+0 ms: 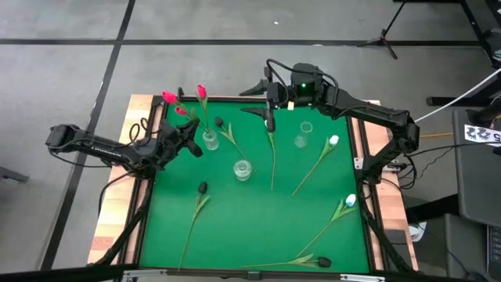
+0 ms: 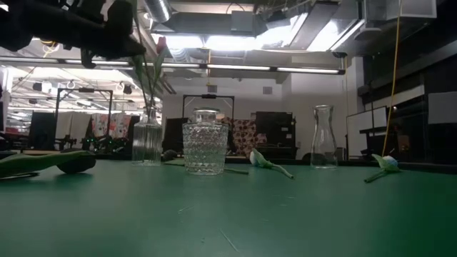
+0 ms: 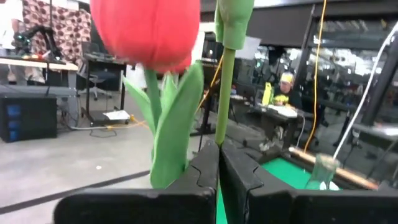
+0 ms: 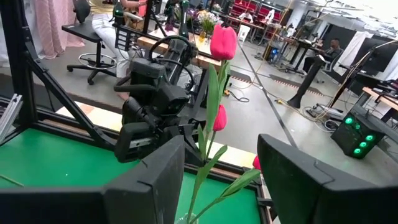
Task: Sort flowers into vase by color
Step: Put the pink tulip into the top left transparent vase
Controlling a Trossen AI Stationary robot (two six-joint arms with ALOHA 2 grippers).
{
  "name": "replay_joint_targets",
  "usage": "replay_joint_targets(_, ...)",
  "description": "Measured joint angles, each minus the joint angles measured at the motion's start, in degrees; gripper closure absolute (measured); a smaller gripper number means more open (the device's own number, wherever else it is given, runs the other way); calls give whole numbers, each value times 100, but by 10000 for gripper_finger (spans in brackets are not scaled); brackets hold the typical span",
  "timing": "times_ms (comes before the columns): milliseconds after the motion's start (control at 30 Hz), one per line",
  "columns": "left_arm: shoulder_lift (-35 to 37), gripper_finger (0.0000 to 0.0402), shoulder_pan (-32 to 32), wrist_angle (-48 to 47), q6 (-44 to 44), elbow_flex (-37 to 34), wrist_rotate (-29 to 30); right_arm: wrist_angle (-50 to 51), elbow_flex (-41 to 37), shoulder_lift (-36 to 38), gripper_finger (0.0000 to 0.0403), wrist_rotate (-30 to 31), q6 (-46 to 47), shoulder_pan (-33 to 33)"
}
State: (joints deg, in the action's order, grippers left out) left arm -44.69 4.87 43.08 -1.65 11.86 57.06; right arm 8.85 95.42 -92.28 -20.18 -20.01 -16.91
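Pink-red tulip point(image 3: 149, 28) stem sits clamped in the left gripper's point(image 1: 186, 139) jaws; right gripper point(image 1: 270, 100) jaws gape, empty.

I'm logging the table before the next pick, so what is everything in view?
pink tulips: three, pink-red, standing at the narrow vase on the table's left far side
white tulips: two, lying on the right side
black tulips: three, lying far left, centre-left and at the near edge
loose stem: one, green, centre, head hidden
glass vases: three, clear, left, centre, right
table: one, green mat
left gripper: jaws shut on a pink tulip's stem, by the narrow vase
right gripper: jaws open, at the far edge
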Motion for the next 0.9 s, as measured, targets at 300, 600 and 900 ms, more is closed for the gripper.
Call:
replay_joint_targets(300,4,401,-14,-157,15,9,68,5,0,-1,201,0,0,0)
replay_joint_targets(600,7,401,-14,43,549,173,92,27,0,-3,201,-2,0,0)
replay_joint_targets(900,4,401,-14,-733,-126,171,85,31,0,-3,201,-2,0,0)
